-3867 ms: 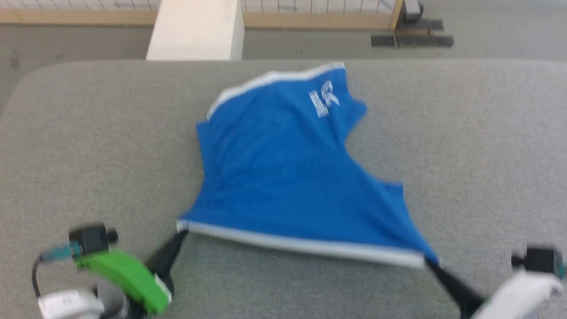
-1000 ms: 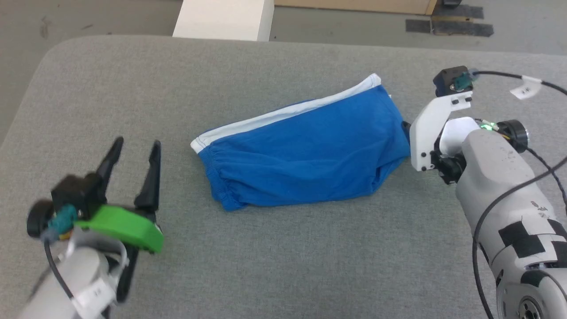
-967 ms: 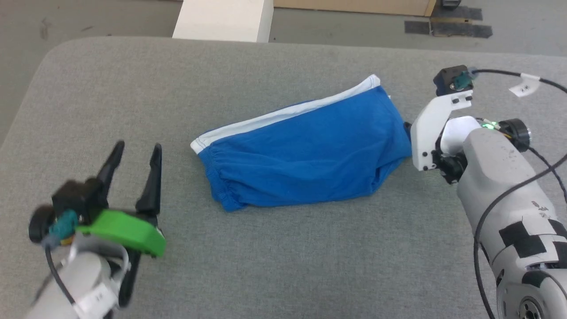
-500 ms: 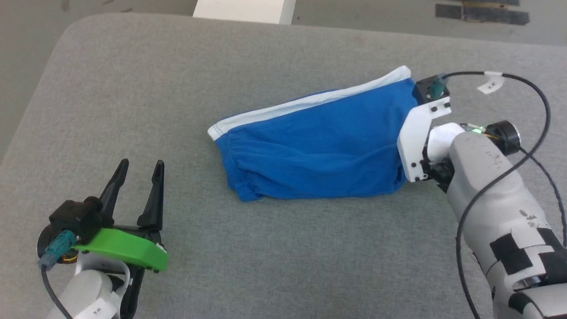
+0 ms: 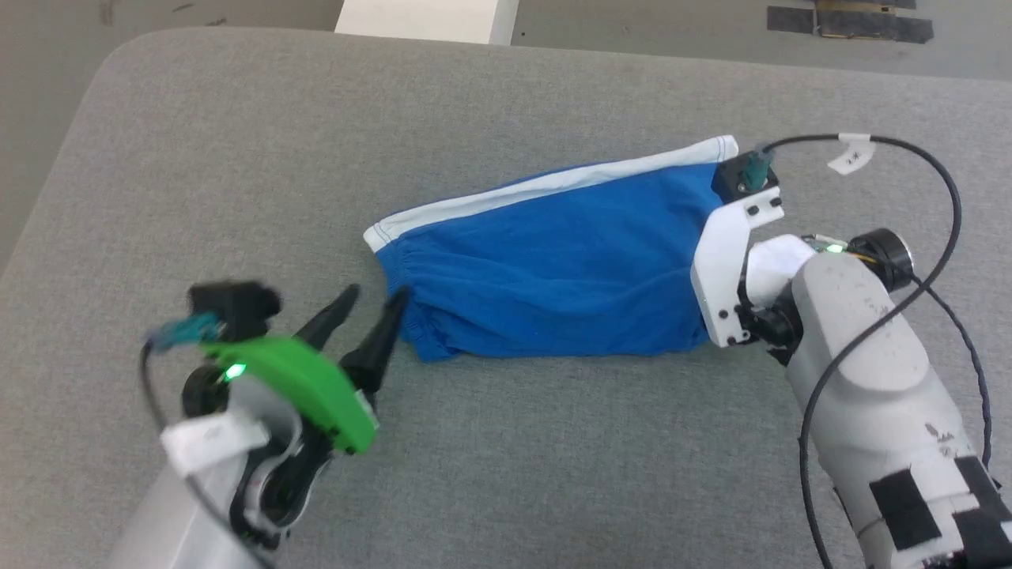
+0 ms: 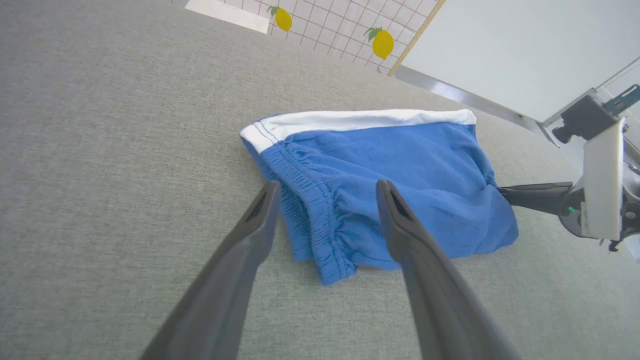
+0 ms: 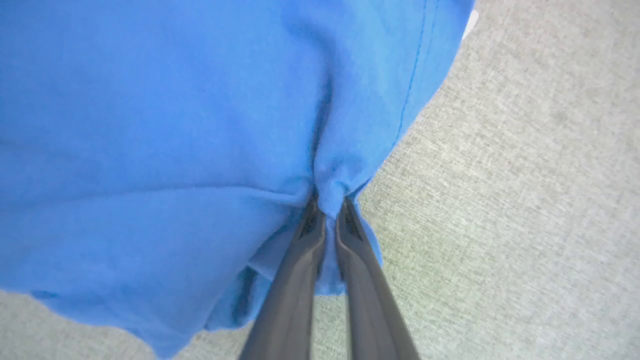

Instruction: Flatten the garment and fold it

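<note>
The garment (image 5: pixel 553 269) is lying bunched in the middle of the grey counter (image 5: pixel 237 158), and the right gripper (image 7: pixel 327 207) is pinching a small tuck of blue cloth at its right end with closed jaws, so a hard pull could be making the cloth slip out. The left gripper (image 6: pixel 327 184) is holding its jaws wide open just beside the gathered waistband (image 6: pixel 310 200) (gripping nothing yet) and may be catching too many layers there. A white block (image 5: pixel 427 20) is standing past the far edge, well apart, while the right arm's black cable (image 5: pixel 945 197) is looping close by
</note>
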Tool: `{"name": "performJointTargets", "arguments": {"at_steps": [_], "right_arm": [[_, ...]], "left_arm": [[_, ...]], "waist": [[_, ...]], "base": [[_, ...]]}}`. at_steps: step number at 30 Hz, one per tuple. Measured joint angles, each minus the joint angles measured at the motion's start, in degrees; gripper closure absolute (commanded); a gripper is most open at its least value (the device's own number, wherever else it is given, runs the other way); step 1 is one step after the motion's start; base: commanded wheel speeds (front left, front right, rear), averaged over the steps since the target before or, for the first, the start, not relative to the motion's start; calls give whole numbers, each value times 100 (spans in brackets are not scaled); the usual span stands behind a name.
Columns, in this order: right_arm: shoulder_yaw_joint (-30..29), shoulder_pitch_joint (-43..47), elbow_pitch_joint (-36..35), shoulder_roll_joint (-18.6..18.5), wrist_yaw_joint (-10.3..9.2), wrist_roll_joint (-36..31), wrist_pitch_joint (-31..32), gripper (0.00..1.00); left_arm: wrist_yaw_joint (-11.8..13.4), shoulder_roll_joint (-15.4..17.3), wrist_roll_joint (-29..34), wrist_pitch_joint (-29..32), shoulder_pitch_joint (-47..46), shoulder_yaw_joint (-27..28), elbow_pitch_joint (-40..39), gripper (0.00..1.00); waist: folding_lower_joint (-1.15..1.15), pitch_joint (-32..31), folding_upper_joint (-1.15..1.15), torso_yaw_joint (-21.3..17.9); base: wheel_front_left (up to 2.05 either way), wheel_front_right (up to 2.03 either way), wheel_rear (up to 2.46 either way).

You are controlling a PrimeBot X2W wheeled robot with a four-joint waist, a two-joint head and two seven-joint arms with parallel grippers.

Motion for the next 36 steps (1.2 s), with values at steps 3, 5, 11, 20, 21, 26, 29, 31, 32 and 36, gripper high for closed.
{"name": "performJointTargets", "arguments": {"at_steps": [3,5,11,20,21,26,29,31,32,36], "right_arm": [[0,243,-420,-2,1,4,154,100],[15,367,-672,-2,0,22,252,100],[118,694,-1405,-5,1,158,530,100],[226,963,-2074,-2,1,205,743,100],[222,1001,-2129,-2,1,210,745,100],[133,1217,-2345,-2,1,288,767,100],[11,1421,-2546,-7,1,416,722,100],[-45,1622,-2757,-5,1,466,673,100],[-86,1719,-2850,-2,1,509,653,100],[-310,2377,-3440,3,2,724,583,100]], "left_arm": [[167,46,-8,749,-331,-285,-89,0],[322,79,101,1059,-513,-400,-27,0],[449,318,494,1951,-939,-914,710,0],[79,316,686,1901,-1229,-1241,1584,100],[37,315,673,1891,-1238,-1232,1640,100],[-82,257,458,1619,-1240,-1067,1794,100],[-130,240,253,1433,-1196,-851,1769,100],[-135,291,93,1361,-1110,-713,1635,100],[-145,343,86,1362,-1056,-701,1566,100],[-178,583,11,1444,-582,-692,1235,100]], "waist": [[0,-6,0,-50],[0,11,0,-81],[0,113,0,-217],[0,216,0,-444],[0,212,0,-464],[0,131,0,-486],[0,42,0,-472],[0,-32,0,-458],[0,-62,0,-451],[0,-233,0,-420]], "base": [[0,0,0],[0,0,0],[0,0,0],[0,0,0],[0,0,0],[0,0,0],[0,0,0],[0,0,0],[0,0,0],[0,0,0]]}}
